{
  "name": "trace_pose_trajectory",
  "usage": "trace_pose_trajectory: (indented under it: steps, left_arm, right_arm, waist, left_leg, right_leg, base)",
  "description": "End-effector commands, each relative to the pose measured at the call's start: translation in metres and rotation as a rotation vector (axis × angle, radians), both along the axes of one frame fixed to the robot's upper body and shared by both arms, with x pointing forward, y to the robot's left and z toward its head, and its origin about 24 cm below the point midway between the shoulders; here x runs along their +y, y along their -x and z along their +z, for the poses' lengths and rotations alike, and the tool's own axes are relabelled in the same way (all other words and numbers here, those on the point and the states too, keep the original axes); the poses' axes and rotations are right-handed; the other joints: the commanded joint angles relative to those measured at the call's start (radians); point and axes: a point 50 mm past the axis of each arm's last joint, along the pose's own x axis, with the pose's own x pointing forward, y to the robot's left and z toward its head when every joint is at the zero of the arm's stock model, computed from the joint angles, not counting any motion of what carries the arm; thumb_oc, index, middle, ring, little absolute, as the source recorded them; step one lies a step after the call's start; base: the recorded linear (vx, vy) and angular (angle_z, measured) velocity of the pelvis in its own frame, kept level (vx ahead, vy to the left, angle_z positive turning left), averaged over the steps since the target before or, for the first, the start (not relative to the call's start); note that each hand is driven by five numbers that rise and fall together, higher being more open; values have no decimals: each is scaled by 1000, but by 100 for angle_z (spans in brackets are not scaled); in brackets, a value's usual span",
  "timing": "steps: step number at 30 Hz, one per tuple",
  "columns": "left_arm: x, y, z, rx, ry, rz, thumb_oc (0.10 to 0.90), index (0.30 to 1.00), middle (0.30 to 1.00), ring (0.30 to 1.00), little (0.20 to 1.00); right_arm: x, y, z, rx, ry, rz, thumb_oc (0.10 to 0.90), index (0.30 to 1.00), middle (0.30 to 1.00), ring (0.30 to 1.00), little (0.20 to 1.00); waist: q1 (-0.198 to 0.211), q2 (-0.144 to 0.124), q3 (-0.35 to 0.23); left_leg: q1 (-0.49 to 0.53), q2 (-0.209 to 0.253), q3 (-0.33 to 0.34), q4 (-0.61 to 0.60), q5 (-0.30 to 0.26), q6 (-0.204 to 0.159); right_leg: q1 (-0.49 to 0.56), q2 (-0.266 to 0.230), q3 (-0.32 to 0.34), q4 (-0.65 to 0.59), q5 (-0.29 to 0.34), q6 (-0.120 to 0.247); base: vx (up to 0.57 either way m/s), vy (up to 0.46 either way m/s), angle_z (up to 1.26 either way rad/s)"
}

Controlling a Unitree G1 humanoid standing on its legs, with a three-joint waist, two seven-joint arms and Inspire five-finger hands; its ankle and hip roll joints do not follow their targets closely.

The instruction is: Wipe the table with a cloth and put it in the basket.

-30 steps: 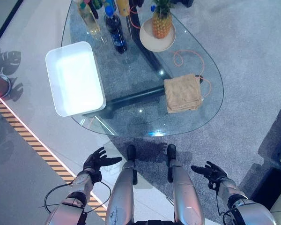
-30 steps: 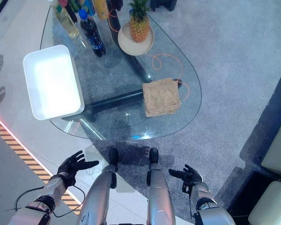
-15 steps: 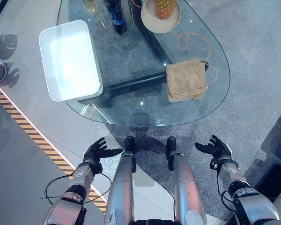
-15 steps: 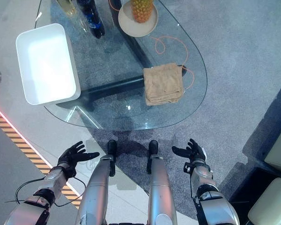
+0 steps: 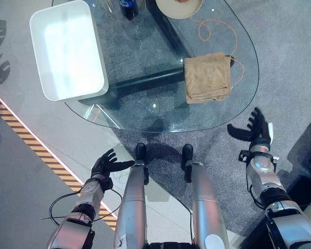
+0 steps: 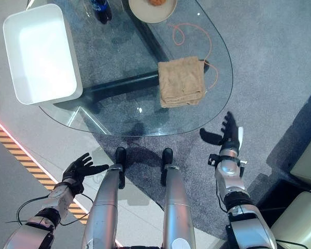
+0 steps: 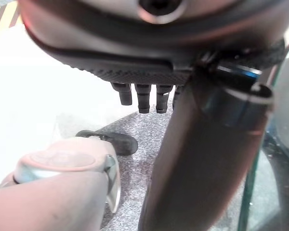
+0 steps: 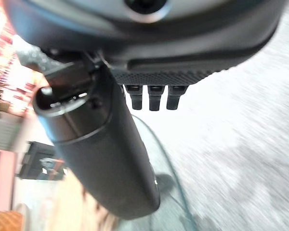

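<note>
Both robot hands, right (image 5: 258, 129) and left (image 5: 107, 164), hang open and empty short of the cloth (image 5: 207, 77).

Place: showroom or demo lounge
Signs: glass coffee table (image 5: 145, 111); grey carpet (image 5: 280, 62); hazard-striped floor tape (image 5: 36, 150)

1. A grey carpet (image 5: 290, 62) covers the floor on the right and runs under the furniture.
2. On the left lies a pale, glossy floor (image 5: 20, 171), crossed by a diagonal yellow-and-black hazard stripe (image 5: 39, 153).
3. A rounded glass table (image 5: 145, 62) stands on a dark base (image 5: 145, 83) that shows through the top.
4. The pale corner of a seat (image 6: 300, 223) shows at the lower right.
5. Bright spots of light glint on the glass.
</note>
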Motion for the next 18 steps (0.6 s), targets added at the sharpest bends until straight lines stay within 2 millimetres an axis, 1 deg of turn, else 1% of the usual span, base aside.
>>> trace_pose_trajectory:
  steps: [1, 2, 4, 5, 8, 10, 12, 13, 18]
  left_arm:
    - [27, 23, -6, -8, -46, 81, 800, 900, 900, 900, 900]
    - [28, 23, -5, -11, -44, 83, 800, 900, 900, 900, 900]
    - [27, 24, -7, -12, -42, 85, 800, 900, 900, 900, 900]
    - [27, 25, -7, -13, -39, 84, 800, 900, 900, 900, 900]
    - [26, 26, -8, -14, -38, 79, 800, 900, 900, 900, 900]
    - [26, 25, -7, -16, -39, 71, 800, 900, 900, 900, 900]
    - [25, 23, -7, -20, -40, 67, 800, 900, 900, 900, 900]
    - [25, 21, -5, -23, -40, 61, 800, 900, 900, 900, 900]
    - [23, 15, -1, -32, -45, 44, 800, 900, 900, 900, 900]
  right_arm:
    - [-12, 5, 51, -218, 217, -78, 800, 900, 900, 900, 900]
    - [-10, 5, 62, -255, 274, -97, 800, 900, 900, 900, 900]
    - [-5, 4, 72, -291, 355, -112, 800, 900, 900, 900, 900]
    - [-1, 3, 83, -322, 416, -130, 800, 900, 900, 900, 900]
    - [4, 2, 95, -362, 486, -141, 800, 900, 900, 900, 900]
    - [11, 0, 110, -394, 590, -134, 800, 900, 900, 900, 900]
    - [14, -2, 117, -401, 634, -129, 800, 900, 900, 900, 900]
    - [19, -6, 127, -407, 702, -118, 800, 900, 900, 900, 900]
    - [26, -18, 146, -393, 797, -95, 800, 900, 900, 900, 900]
  waist:
    - [-18, 1, -21]
    - [-19, 0, -21]
    - [-20, 2, -21]
    - [-21, 3, -21]
    - [-21, 5, -21]
    - [-20, 6, -21]
    - [-19, 7, -21]
    - [-15, 8, -21]
    - [-2, 11, -21]
  left_leg:
    - [33, -57, 38, 5, -23, 74]
    - [30, -58, 39, 4, -24, 72]
    - [32, -59, 40, -1, -22, 72]
    - [35, -60, 41, -6, -22, 71]
    - [40, -61, 43, -8, -24, 70]
    - [45, -63, 44, -15, -23, 69]
    - [43, -64, 44, -15, -24, 68]
    - [44, -65, 44, -17, -23, 67]
    - [49, -66, 45, -30, -19, 67]
  right_leg:
    - [44, 34, -51, -2, 4, -23]
    - [43, 34, -53, -6, 4, -22]
    - [45, 34, -54, -12, 4, -21]
    - [48, 34, -54, -18, 4, -20]
    - [53, 33, -55, -23, 2, -18]
    - [60, 31, -59, -37, 3, -17]
    - [59, 31, -60, -40, 2, -18]
    - [62, 30, -63, -46, 3, -18]
    - [65, 29, -70, -56, 5, -19]
  base:
    - [0, 0, 0]
    - [0, 0, 0]
    - [0, 0, 0]
    - [0, 0, 0]
    - [0, 0, 0]
    - [0, 0, 0]
    - [0, 0, 0]
    - [0, 0, 0]
    - [0, 0, 0]
